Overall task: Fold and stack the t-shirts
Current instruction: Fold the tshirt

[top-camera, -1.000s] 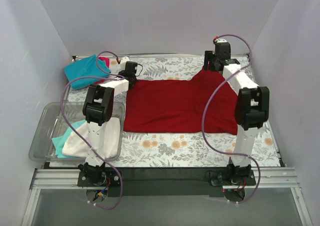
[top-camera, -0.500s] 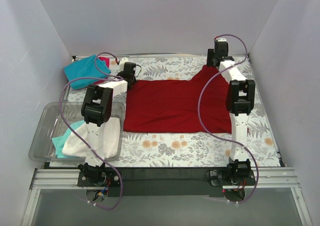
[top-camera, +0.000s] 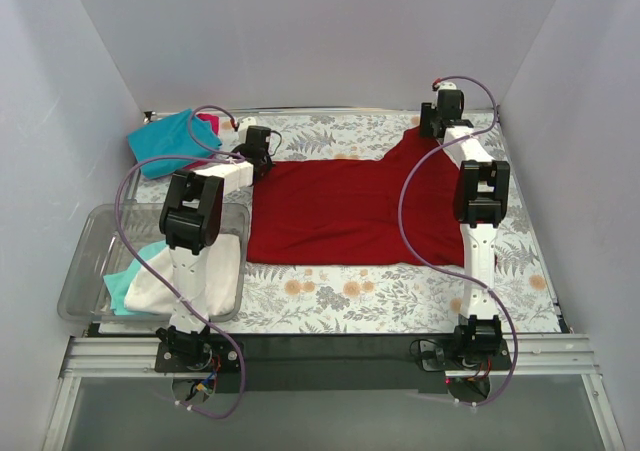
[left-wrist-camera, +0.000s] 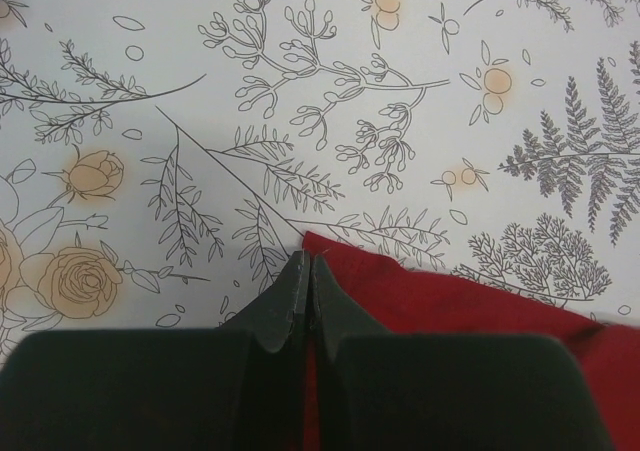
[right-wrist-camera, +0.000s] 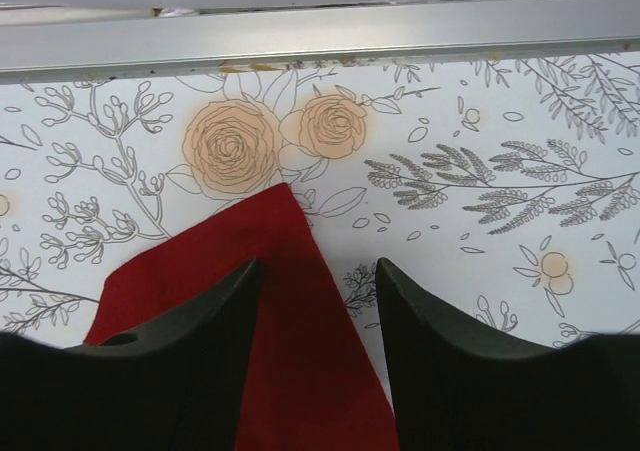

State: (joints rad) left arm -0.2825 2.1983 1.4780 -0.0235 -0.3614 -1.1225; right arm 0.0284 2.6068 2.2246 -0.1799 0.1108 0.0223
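A large dark red t-shirt [top-camera: 350, 206] lies spread flat in the middle of the floral table. My left gripper [top-camera: 258, 148] is at its far left corner. In the left wrist view the left gripper [left-wrist-camera: 308, 263] is shut, with the red cloth [left-wrist-camera: 450, 296] pinched between its jaws. My right gripper [top-camera: 438, 123] is at the shirt's far right corner. In the right wrist view the right gripper [right-wrist-camera: 318, 267] stands open, astride the edge of the red corner [right-wrist-camera: 270, 231] without gripping it. A teal t-shirt [top-camera: 168, 141] and a magenta-pink t-shirt [top-camera: 208, 121] lie at the far left.
A clear plastic bin [top-camera: 88, 256] at the near left holds a white t-shirt [top-camera: 190, 276] and some teal cloth [top-camera: 120, 285]. A metal rail [right-wrist-camera: 320, 36] and the back wall lie just beyond the right gripper. Side walls close in on both sides.
The right arm has stretched out toward the far right corner of the red shirt, carrying its gripper closer to the back edge. The left arm has barely moved.
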